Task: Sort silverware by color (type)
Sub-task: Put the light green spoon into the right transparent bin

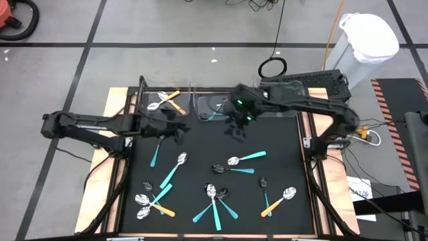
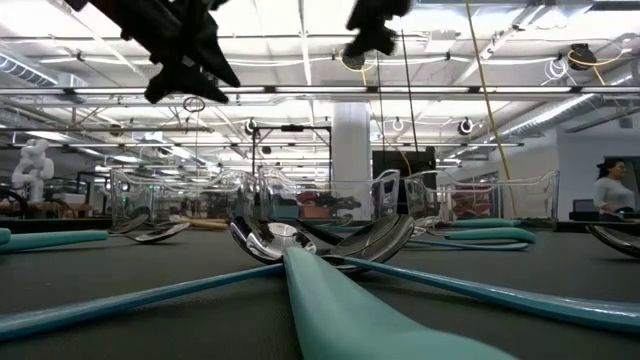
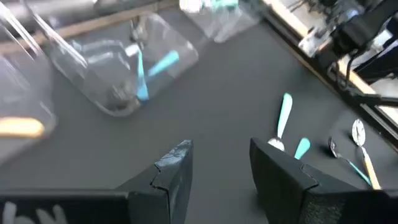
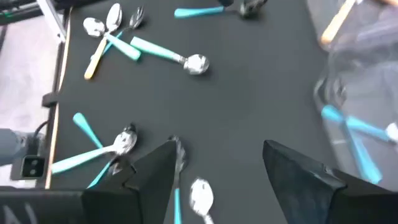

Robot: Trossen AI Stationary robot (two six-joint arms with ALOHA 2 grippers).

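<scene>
Several small spoons with orange or teal handles lie scattered flat on the black mat (image 1: 200, 150), among them a teal one (image 1: 248, 158) and an orange one (image 1: 273, 206). Three clear bins stand at the far edge. One (image 1: 164, 100) holds orange-handled spoons, another teal-handled ones (image 3: 149, 68). My left gripper (image 1: 179, 131) (image 3: 221, 152) hovers open above the mat, just near of the orange bin. My right gripper (image 1: 237, 132) (image 4: 217, 149) hovers open near the teal bin, above a silver-bowled spoon (image 4: 200, 196). Both hold nothing.
A spoon cluster lies at the mat's near left (image 1: 150, 201), another at near centre (image 1: 214, 201). The wooden table edge (image 1: 114, 134) frames the mat. Cables and a white bin (image 1: 364, 40) stand on the floor beyond the far right corner. A person (image 2: 610, 195) stands far off.
</scene>
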